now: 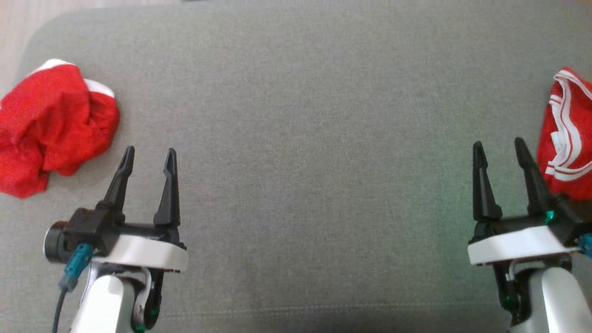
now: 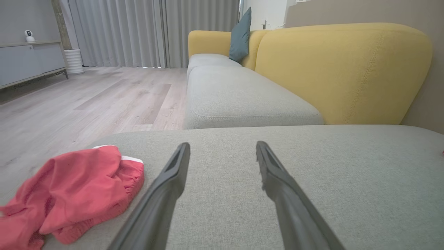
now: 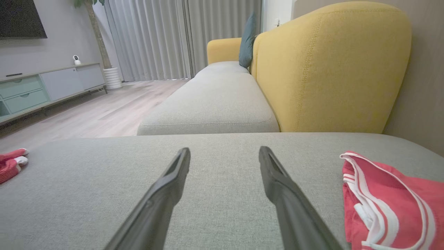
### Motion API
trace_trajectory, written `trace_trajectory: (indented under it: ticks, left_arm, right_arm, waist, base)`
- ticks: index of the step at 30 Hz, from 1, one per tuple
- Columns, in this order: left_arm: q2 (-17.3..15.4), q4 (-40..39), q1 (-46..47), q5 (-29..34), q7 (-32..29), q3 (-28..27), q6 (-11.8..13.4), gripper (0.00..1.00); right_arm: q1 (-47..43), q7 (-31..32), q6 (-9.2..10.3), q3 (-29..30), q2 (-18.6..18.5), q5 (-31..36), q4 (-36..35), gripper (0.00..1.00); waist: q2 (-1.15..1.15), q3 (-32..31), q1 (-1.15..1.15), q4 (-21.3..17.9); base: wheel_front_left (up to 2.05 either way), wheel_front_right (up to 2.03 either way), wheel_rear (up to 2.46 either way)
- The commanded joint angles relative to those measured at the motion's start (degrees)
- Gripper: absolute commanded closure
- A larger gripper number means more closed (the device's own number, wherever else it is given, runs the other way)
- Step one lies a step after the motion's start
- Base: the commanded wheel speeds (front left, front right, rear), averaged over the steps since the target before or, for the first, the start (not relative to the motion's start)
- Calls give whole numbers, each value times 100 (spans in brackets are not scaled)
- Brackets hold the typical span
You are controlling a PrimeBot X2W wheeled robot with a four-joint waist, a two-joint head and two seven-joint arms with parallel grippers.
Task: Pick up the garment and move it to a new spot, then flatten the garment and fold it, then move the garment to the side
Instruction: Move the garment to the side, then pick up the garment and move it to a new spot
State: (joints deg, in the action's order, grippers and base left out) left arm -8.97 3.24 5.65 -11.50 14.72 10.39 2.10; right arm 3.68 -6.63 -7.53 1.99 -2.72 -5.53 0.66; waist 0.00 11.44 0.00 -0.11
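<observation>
Two red garments: a crumpled garment [image 1: 55, 125], a striped garment [image 1: 568, 143]; two pincers: left pincer [image 1: 151, 150], right pincer [image 1: 498, 141]; one teal cushion [image 2: 240, 34].

We can read no text, label, brand, number or sign on anything in these three views.

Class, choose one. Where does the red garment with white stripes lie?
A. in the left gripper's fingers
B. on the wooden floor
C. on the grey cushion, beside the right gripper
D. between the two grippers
C: the striped red garment lies on the grey cushion at the far right, next to the open right gripper, which holds nothing.
</observation>
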Motion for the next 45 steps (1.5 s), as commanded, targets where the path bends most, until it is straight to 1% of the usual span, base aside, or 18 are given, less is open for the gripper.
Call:
trace_trajectory:
  ticks: [1,11,17,30,41,45]
  left_arm:
    - [-60,-164,100,-12,28,-230,44,0]
    - [-70,-49,-311,-32,28,-243,74,0]
    - [-87,-12,-486,-28,23,-198,106,0]
    - [-130,-25,-539,-43,-75,-155,215,0]
    - [-163,24,-479,-73,-65,-129,233,0]
    - [-162,58,-431,-92,-50,-135,244,0]
  right_arm:
    - [7,-31,4,-149,-17,-39,-212,0]
    - [-477,60,4,-179,-16,-157,-329,0]
    - [-661,132,4,-169,-16,-174,-431,0]
    - [-734,172,4,-158,-16,-230,-499,0]
    - [-708,170,4,-139,-16,-235,-509,0]
    - [-720,173,4,-106,-16,-225,-519,0]
  waist:
    - [0,-89,0,49]
    - [0,-597,0,80]
    - [0,-784,0,76]
    - [0,-838,0,87]
    - [0,-806,0,89]
    - [0,-800,0,144]
  base:
    - [0,0,0]
    - [0,0,0]
    - [0,0,0]
    - [0,0,0]
    - [0,0,0]
    - [0,0,0]
